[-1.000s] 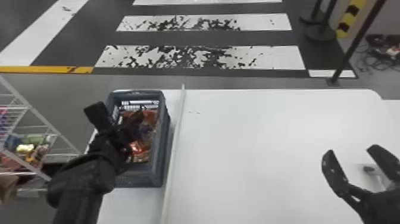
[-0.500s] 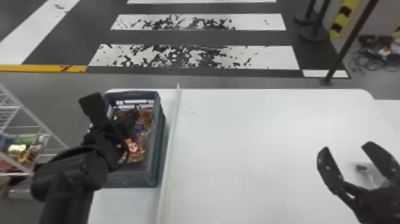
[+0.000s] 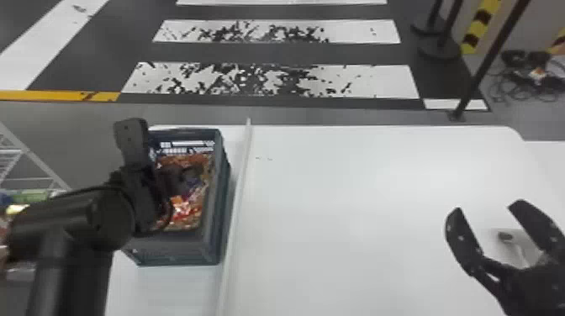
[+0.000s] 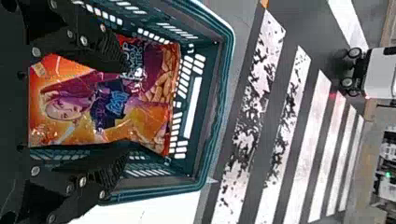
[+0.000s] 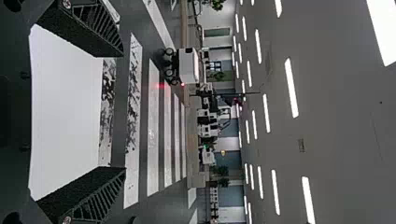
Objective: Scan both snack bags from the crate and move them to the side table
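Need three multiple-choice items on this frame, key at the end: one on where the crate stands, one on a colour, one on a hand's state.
1. Where is the dark blue-grey plastic crate?
A) On the floor
B) On the white table, left of the thin raised strip
C) On the white table, right of the strip

2. Main colour of the glossy printed snack bag at the left hand?
A) Green
B) White
C) Orange-red

3. State of the right hand?
A) Open, no bag held
B) Shut, nothing held
C) Shut on a bag

Key:
1 B: head view has it on the table's left part.
2 C: left wrist view shows orange and red print.
3 A: its black fingers stand wide apart with no bag between them.
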You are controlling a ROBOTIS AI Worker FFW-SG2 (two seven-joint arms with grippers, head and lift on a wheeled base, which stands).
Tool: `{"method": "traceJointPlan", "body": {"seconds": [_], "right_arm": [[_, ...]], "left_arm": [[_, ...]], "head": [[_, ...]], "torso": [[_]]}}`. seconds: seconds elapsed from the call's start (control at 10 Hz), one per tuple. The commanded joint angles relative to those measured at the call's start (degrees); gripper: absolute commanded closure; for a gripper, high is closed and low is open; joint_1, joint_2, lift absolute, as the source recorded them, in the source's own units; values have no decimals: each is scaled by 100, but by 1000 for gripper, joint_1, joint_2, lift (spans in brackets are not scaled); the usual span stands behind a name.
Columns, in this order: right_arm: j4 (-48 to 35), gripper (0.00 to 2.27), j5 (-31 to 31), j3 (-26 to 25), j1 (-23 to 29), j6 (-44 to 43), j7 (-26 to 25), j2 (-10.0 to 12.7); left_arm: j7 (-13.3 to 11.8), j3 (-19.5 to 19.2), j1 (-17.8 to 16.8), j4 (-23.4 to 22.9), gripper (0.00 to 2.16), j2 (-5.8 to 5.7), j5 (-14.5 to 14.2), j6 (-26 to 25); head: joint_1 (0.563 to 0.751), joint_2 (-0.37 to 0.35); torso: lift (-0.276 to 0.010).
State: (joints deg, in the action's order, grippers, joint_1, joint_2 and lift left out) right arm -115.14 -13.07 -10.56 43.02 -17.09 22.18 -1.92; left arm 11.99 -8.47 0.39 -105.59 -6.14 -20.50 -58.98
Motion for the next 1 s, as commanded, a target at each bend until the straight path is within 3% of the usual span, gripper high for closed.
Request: {"method": "traceJointPlan", "body": {"seconds": [0.0,0.4,0.9], "right_arm": [[-17,53,-38,2,40,0,5,-54],[-105,53,-64,2,119,0,5,-63],[-70,53,-152,2,40,17,5,-142]], "left_arm": [[49,-5,-136,3,80,16,55,-233],[145,12,-936,812,80,34,231,-1007],[5,56,-1446,1735,80,-54,732,-1710]], "head": [[695,60],[695,63],[695,79]], "torso": [[-29],[-29],[-29]]}}
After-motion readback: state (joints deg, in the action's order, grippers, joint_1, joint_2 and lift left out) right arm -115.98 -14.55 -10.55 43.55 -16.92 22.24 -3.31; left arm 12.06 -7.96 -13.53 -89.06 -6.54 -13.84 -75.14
